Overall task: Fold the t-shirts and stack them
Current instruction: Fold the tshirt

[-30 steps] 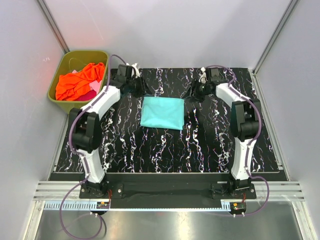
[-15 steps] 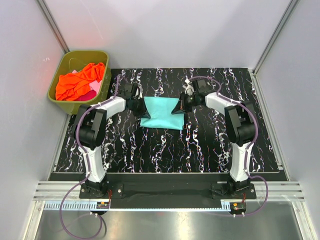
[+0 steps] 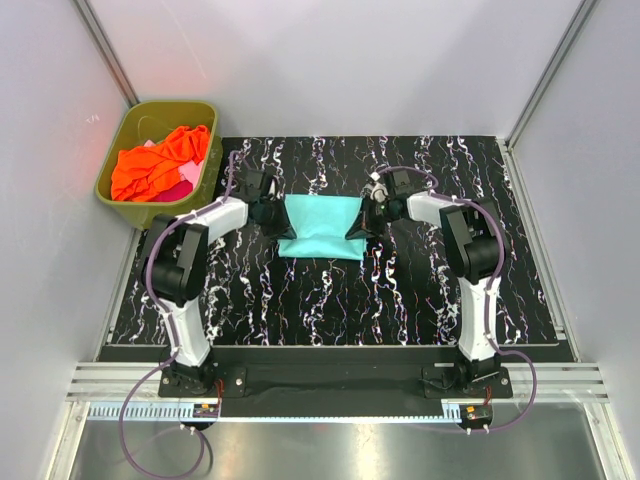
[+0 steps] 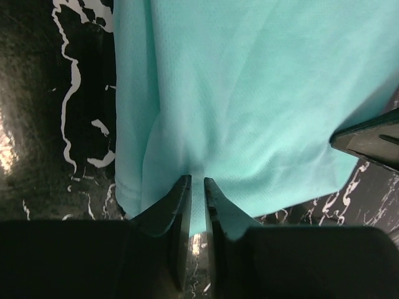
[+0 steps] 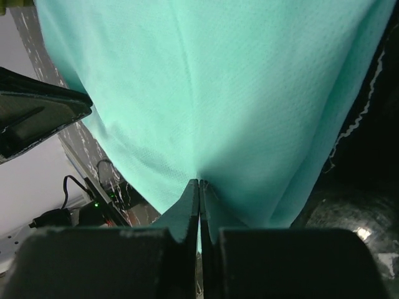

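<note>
The folded teal t-shirt (image 3: pixel 320 226) lies in the middle of the black marbled table. My left gripper (image 3: pixel 276 218) is slightly open on its left edge; the left wrist view shows the cloth (image 4: pixel 249 106) beneath the fingers (image 4: pixel 177 205). My right gripper (image 3: pixel 360 222) is shut on its right edge, and the right wrist view shows teal cloth (image 5: pixel 212 87) pulled taut from the closed tips (image 5: pixel 199 187). The orange t-shirt (image 3: pixel 160 160) and a bit of the pink one (image 3: pixel 183 182) lie crumpled in the olive-green tub.
The olive-green tub (image 3: pixel 205 110) stands off the table's back left corner. Grey walls close in on the left, back and right. The table's front edge (image 3: pixel 330 350) runs just ahead of the arm bases.
Both grippers came down from behind the shirt to its left and right edges and the right one closed on the cloth. The shirt still lies flat, its sides now partly covered by the grippers.
</note>
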Controlling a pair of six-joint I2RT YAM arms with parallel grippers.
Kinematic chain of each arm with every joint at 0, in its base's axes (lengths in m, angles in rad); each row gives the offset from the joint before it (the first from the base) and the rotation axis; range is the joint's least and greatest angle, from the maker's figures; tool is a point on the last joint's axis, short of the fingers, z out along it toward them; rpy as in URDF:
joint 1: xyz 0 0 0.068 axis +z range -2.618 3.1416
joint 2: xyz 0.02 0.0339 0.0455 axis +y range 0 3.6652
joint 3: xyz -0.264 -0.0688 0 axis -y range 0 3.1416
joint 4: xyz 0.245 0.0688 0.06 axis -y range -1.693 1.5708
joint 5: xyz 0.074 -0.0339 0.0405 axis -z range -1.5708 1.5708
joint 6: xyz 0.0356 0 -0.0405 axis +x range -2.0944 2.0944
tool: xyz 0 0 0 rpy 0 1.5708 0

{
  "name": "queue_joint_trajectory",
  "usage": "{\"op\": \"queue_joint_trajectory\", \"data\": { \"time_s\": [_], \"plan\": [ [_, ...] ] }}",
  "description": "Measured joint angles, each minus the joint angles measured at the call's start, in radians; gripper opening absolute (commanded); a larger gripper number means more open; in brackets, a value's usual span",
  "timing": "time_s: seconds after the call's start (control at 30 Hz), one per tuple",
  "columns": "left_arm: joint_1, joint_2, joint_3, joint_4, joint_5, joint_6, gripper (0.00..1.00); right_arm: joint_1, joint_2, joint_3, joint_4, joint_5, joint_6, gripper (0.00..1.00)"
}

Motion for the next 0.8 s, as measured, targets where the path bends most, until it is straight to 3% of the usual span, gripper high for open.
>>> {"op": "queue_joint_trajectory", "data": {
  "time_s": [0.47, 0.8],
  "plan": [
    [-0.023, -0.093, -0.015, -0.027, -0.010, -0.003, 0.19, 0.120, -0.037, 0.097, 0.037, -0.069, 0.075, 0.04],
    [-0.032, -0.066, -0.113, -0.042, -0.085, -0.022, 0.21, 0.098, 0.091, 0.035, 0.075, -0.142, 0.054, 0.02]
  ]
}}
